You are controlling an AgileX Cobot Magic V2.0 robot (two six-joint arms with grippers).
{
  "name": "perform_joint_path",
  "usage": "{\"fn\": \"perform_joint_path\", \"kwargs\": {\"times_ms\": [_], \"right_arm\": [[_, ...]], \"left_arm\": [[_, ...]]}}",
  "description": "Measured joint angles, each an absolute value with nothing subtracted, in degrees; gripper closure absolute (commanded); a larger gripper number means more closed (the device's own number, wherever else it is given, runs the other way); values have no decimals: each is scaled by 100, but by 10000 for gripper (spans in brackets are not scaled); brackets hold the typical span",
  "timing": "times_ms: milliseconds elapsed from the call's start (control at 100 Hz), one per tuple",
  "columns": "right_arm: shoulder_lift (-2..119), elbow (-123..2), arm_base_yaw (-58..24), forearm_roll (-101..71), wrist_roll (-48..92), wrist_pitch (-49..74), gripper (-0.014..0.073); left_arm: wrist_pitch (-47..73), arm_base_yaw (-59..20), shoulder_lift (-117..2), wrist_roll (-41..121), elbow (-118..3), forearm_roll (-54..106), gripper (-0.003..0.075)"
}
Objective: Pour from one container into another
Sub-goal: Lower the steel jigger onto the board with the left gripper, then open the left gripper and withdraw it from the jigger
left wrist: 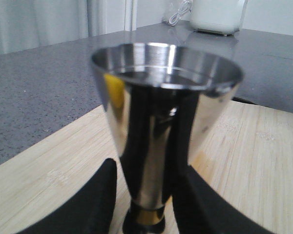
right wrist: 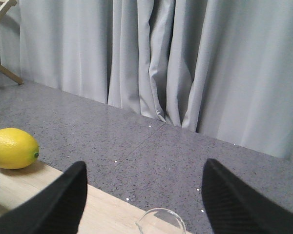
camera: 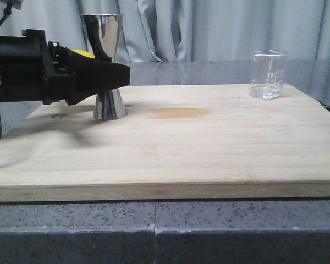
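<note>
The steel jigger (camera: 110, 103) stands upright at the back left of the wooden board (camera: 209, 148), its upper cup (left wrist: 166, 97) filling the left wrist view. My left gripper (camera: 120, 74) reaches in from the left at the level of the jigger's narrow waist. Its black fingers (left wrist: 95, 204) sit on either side of the stem with a sliver of wood showing on each side, so it is open. The clear glass beaker (camera: 268, 74) stands at the back right of the board. My right gripper (right wrist: 144, 195) is open above the beaker's rim (right wrist: 161, 222) and is out of the front view.
A yellow lemon (right wrist: 12, 147) lies on the board behind the jigger, mostly hidden by the left arm in the front view. Grey curtains hang behind the speckled counter (camera: 209, 231). A white appliance (left wrist: 217, 14) stands on the counter beyond the board.
</note>
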State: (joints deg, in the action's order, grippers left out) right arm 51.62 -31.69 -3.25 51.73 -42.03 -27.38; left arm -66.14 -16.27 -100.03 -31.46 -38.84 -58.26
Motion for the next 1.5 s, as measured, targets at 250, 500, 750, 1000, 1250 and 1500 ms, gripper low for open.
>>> {"fn": "perform_joint_path", "kwargs": {"times_ms": [250,500,750,1000,1250,1500], "right_arm": [[5162,-3169,-325,5173,-4203,-2738,134],[5162,-3156,-325,5173,-4203,-2729,134],[5162,-3156,-325,5173,-4203,-2691,134],[5162,-3156,-325,5173,-4203,-2658,134],[5162,-3156,-325,5173,-4203,-2649,134],[5162,-3156,-325,5173,-4203,-2649,134]], "left_arm": [[-6614,-1627,-10003,-3146,-3884,-5826,363],[-6614,-1627,-10012,-3205,-3884,-5828,346],[-6614,-1624,-10012,-3332,-3884,-5958,346],[-6603,-1407,-9825,-3492,-3884,-6226,346],[-6603,-1199,-9814,-3775,-3884,-6754,346],[-6603,-1177,-9814,-3824,-3884,-6950,346]]}}
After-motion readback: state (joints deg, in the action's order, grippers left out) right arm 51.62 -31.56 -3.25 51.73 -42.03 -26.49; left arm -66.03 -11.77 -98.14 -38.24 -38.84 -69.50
